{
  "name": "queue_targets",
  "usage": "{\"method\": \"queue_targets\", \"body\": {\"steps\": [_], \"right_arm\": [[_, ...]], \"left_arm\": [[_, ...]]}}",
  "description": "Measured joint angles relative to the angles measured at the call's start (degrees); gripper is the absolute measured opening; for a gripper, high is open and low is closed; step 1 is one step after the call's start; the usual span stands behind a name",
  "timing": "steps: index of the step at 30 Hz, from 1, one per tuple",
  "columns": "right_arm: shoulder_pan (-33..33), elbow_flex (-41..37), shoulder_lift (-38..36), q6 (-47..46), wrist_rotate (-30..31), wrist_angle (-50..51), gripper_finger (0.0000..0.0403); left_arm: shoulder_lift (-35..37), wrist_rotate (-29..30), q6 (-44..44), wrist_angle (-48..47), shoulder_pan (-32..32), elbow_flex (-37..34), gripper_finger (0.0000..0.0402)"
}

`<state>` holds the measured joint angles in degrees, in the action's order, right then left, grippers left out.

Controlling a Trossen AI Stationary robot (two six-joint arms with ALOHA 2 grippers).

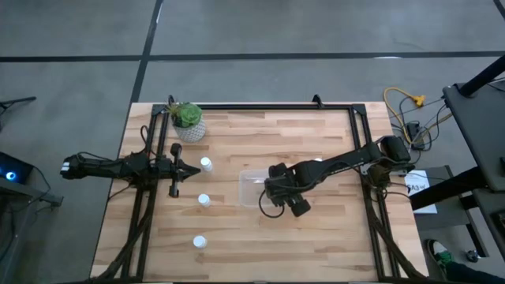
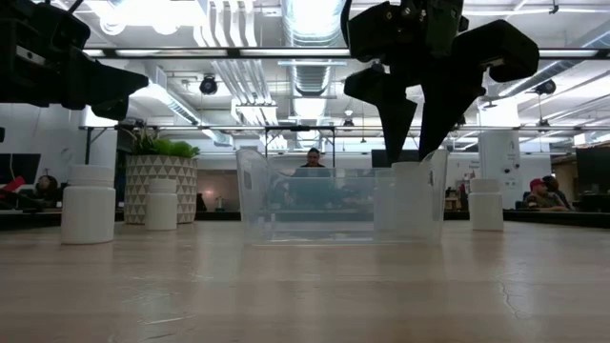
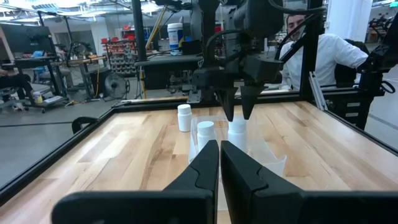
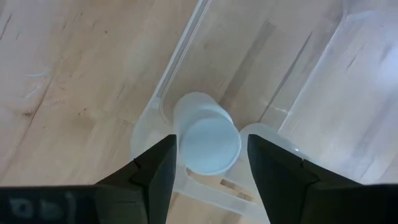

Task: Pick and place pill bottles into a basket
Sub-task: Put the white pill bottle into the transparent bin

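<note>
The clear basket (image 1: 249, 188) (image 2: 324, 205) stands at the table's middle. One white pill bottle (image 4: 208, 143) (image 2: 410, 198) stands upright in its right near corner. My right gripper (image 2: 416, 152) (image 4: 208, 165) is open just above it, fingers pointing down on either side of the cap. Three more bottles stand on the table left of the basket (image 1: 206, 164) (image 1: 203, 200) (image 1: 200, 242). Another bottle (image 2: 485, 204) stands to the basket's right. My left gripper (image 1: 178, 170) (image 3: 219, 163) is shut and empty at the table's left, pointing toward the basket.
A white pot with a green plant (image 1: 188, 121) stands at the far left corner. Black frame rails (image 1: 260, 106) run along the table's edges. People sit in the room beyond the table (image 3: 323, 53).
</note>
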<state>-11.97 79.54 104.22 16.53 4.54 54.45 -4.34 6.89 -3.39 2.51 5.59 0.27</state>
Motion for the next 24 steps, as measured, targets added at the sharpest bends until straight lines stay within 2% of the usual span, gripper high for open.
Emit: {"method": "queue_targets", "body": {"steps": [24], "right_arm": [[0.0,7.33,-0.06,-4.59,0.24,13.33,0.0187]], "left_arm": [[-0.02,0.01,0.01,0.01,0.0,0.0,0.0]]}}
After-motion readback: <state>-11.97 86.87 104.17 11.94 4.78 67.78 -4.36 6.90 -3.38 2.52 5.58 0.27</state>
